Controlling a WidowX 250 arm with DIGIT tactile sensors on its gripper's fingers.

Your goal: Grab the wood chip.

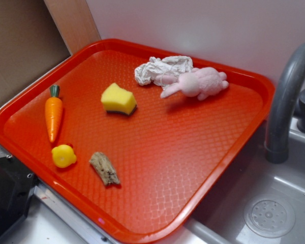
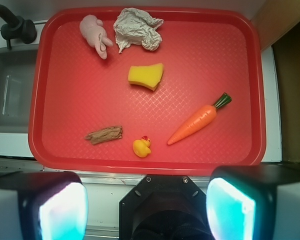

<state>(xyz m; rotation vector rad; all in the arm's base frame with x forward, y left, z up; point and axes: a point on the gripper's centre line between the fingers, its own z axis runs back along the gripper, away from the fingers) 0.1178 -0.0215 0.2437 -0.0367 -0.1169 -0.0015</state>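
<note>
The small rough grey-brown wood chip (image 2: 104,134) lies near the red plastic tray's (image 2: 155,157) front edge, beside the yellow rubber duck (image 2: 142,147). It looks light, stiff and grippy (possibly crumbly); pinching across its narrow middle should suit. The gripper (image 2: 147,209) hangs spread, empty.

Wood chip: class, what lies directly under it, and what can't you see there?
The wood chip lies flat on the red tray, with nothing else beneath it. Its underside and the tray patch it covers are hidden.

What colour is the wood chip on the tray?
Grey-brown with grainy streaks; the wood chip shows best in the exterior view.
</note>
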